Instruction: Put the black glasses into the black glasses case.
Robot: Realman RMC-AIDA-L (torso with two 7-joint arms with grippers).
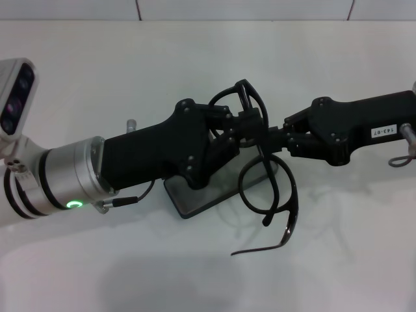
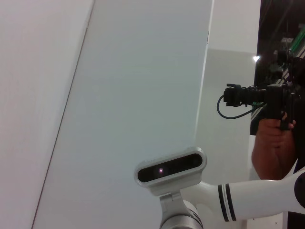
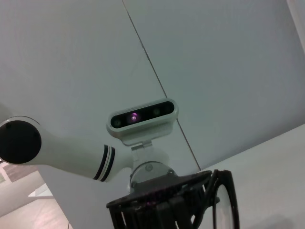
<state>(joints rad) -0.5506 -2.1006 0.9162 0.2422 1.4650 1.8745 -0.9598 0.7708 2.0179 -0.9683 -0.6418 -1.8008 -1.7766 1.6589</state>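
Black glasses (image 1: 266,175) hang over the black glasses case (image 1: 214,192), apparently pinched by both left gripper (image 1: 250,127) and right gripper (image 1: 276,138).

Bright, even light; soft shadows on the table (image 1: 195,273), edges perhaps blurred.

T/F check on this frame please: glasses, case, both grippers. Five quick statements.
1. Both grippers meet at the glasses over the middle of the table. True: the left gripper and right gripper both reach the frame.
2. The glasses lie flat inside the case. False: they are held up in the air above the case.
3. The case sits on the table below the left gripper. True.
4. The glasses' arms are folded shut. False: at least one arm hangs unfolded, towards the robot.
5. The right arm is parked away from the work. False: its gripper is at the glasses.
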